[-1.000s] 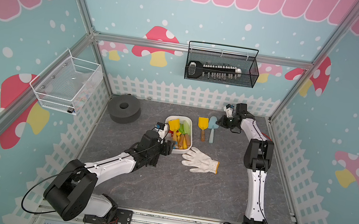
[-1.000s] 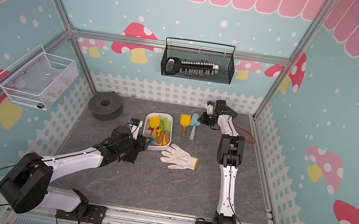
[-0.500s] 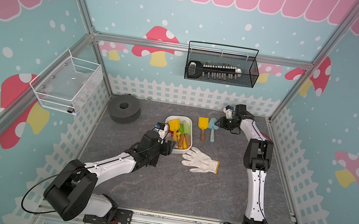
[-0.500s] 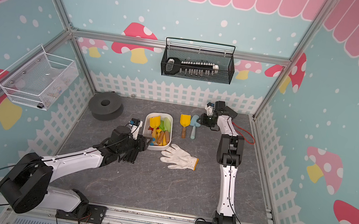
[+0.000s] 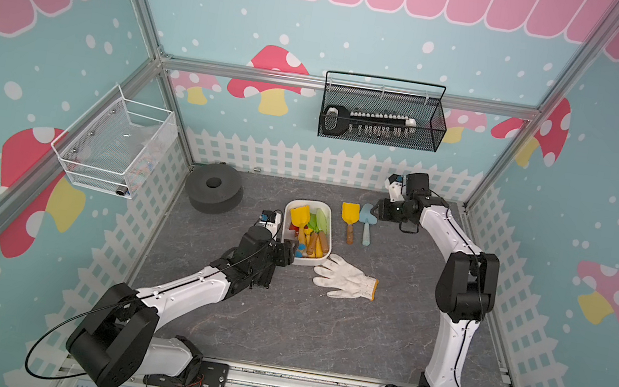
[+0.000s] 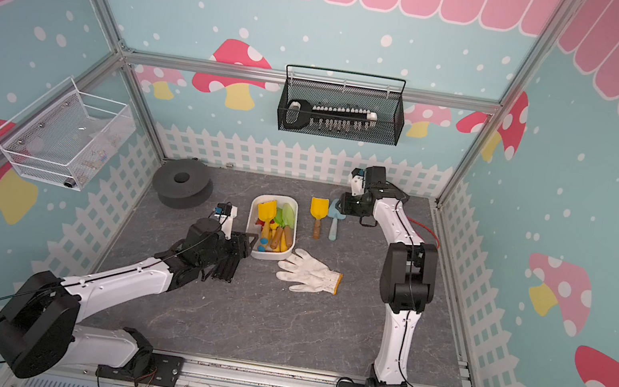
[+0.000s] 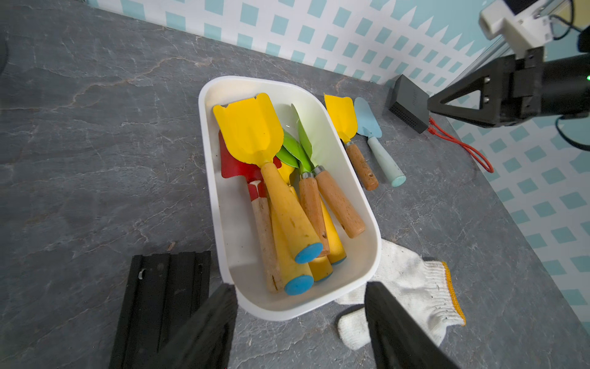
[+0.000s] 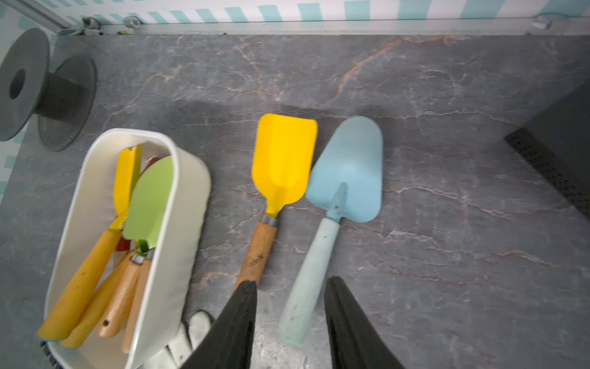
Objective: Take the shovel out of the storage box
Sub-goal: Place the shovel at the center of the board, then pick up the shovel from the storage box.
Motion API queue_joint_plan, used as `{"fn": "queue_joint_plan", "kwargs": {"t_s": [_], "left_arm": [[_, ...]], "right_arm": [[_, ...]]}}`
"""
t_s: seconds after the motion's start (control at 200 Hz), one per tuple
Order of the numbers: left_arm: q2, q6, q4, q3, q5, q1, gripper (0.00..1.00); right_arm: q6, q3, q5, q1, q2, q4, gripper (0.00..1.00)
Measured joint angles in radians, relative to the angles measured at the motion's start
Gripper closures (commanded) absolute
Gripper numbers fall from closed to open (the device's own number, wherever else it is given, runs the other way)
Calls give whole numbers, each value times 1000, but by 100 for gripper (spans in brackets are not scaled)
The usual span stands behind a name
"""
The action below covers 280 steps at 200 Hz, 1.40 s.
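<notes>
The white storage box [image 5: 305, 262] [image 6: 268, 256] sits mid-table and holds several shovels: a big yellow one [image 7: 252, 127], green ones [image 7: 303, 140] and a red one [image 7: 233, 166]. My left gripper [image 7: 300, 286] [image 5: 290, 252] is open at the box's near end, a fingertip [image 7: 223, 297] by each corner. To the box's right, a small yellow shovel [image 8: 284, 156] [image 5: 351, 213] and a light blue shovel [image 8: 348, 172] [image 5: 367, 222] lie flat side by side on the table. My right gripper [image 8: 290, 281] [image 5: 378, 212] hovers open over the blue handle, clear of it.
A white glove [image 5: 344, 280] lies just in front of the box. A black spool [image 5: 213, 192] stands at the back left. A black rail piece [image 7: 159, 297] lies under my left wrist. A black unit with a red cable [image 7: 408, 103] sits at the back right. Two wire baskets [image 5: 381, 117] [image 5: 112, 150] hang on the walls.
My right gripper's jaws have parted and let go of the light blue shovel, which now lies on the table. The left arm has stayed still.
</notes>
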Motion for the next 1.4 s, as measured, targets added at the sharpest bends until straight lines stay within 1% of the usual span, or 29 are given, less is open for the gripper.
{"fn": "queue_joint_plan", "kwargs": {"t_s": [0.11,0.23,0.355,0.425,0.53,0.59,0.64,0.695,0.725,0.841,1.041,1.131,1.401], "left_arm": [[0,-19,-2,0,1,0,39],[11,-45,-6,10,5,0,40],[43,-79,-9,40,13,0,40],[61,-94,-25,65,16,-1,39],[80,-109,-44,103,19,-6,37],[92,-112,-48,122,19,-11,37],[105,-115,-57,140,19,-16,39],[126,-122,-70,167,20,-19,44],[140,-127,-84,186,20,-22,45],[195,-136,-142,264,17,-31,45],[283,-138,-286,391,-23,-39,46],[320,-138,-340,428,-36,-39,48],[435,-135,-455,516,-37,-38,49]], "right_arm": [[4,-118,19,69,-89,-7,58],[23,-218,41,138,-155,-22,58],[51,-284,57,185,-222,-39,55],[63,-306,64,203,-259,-46,51],[52,-343,79,231,-314,-40,48],[43,-388,86,247,-355,-15,47],[39,-435,89,260,-393,13,47],[38,-476,93,272,-426,33,47],[37,-492,94,276,-441,44,47],[37,-514,105,285,-465,67,47],[37,-527,123,288,-489,92,47],[34,-528,128,288,-490,97,48],[28,-532,137,288,-490,97,48]]}}
